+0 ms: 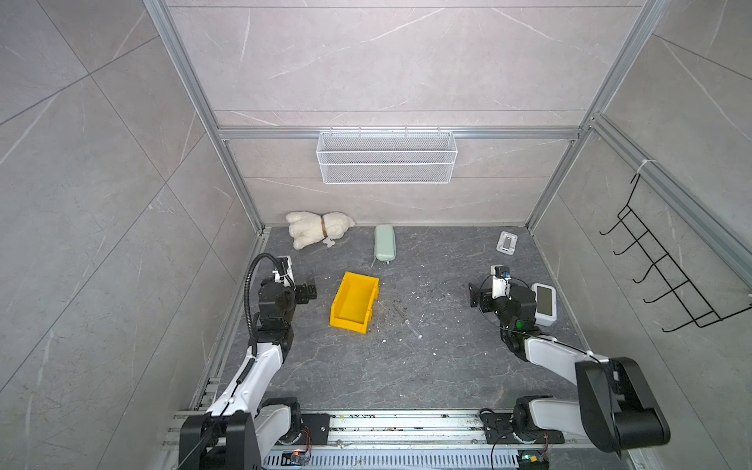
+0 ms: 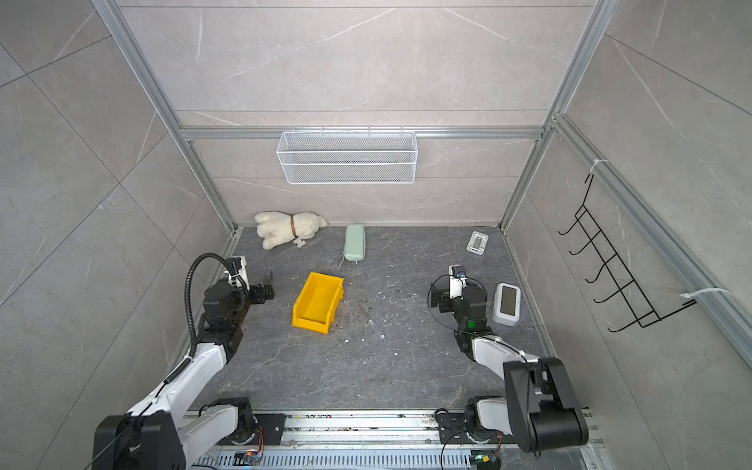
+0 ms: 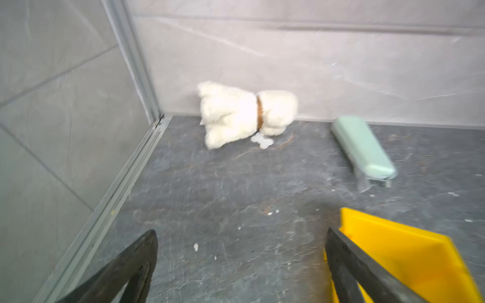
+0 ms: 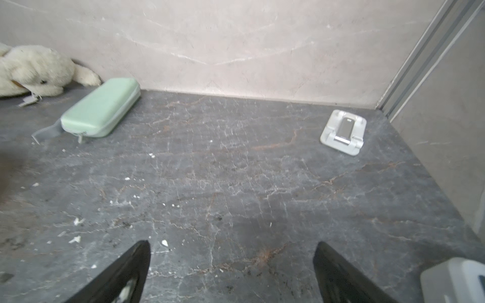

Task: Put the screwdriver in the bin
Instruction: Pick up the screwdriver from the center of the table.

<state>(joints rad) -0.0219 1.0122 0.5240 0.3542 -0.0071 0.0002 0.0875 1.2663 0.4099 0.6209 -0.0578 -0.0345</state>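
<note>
I am looking down at the floor with the bin (image 1: pixel 354 302) as my landmark. Nearest to me, the screwdriver (image 1: pixel 407 320) is lying flat on the dark floor just right of the bin, apart from it, its clear handle pointing toward me and its thin shaft angling back toward the bin's far right corner. In both top views it is sitting between the two arms, untouched.

My right gripper (image 4: pixel 232 272) is hovering well right of the bin, and the screwdriver is lying to its left and a little nearer to me; in the wrist view its fingers are spread wide with only bare floor between them. My left gripper (image 3: pixel 241 267) is hanging just left of the bin, likewise spread and grasping nothing, one finger (image 3: pixel 349 267) overlapping the bin's yellow wall in its own view.

A white clock (image 1: pixel 544 303) is standing beyond the right arm, far right of the bin. Behind the bin, a green case (image 1: pixel 384 243) is lying near the back wall, a plush toy (image 1: pixel 317 230) to its left, a small white stand (image 1: pixel 507 243) far to the right.
</note>
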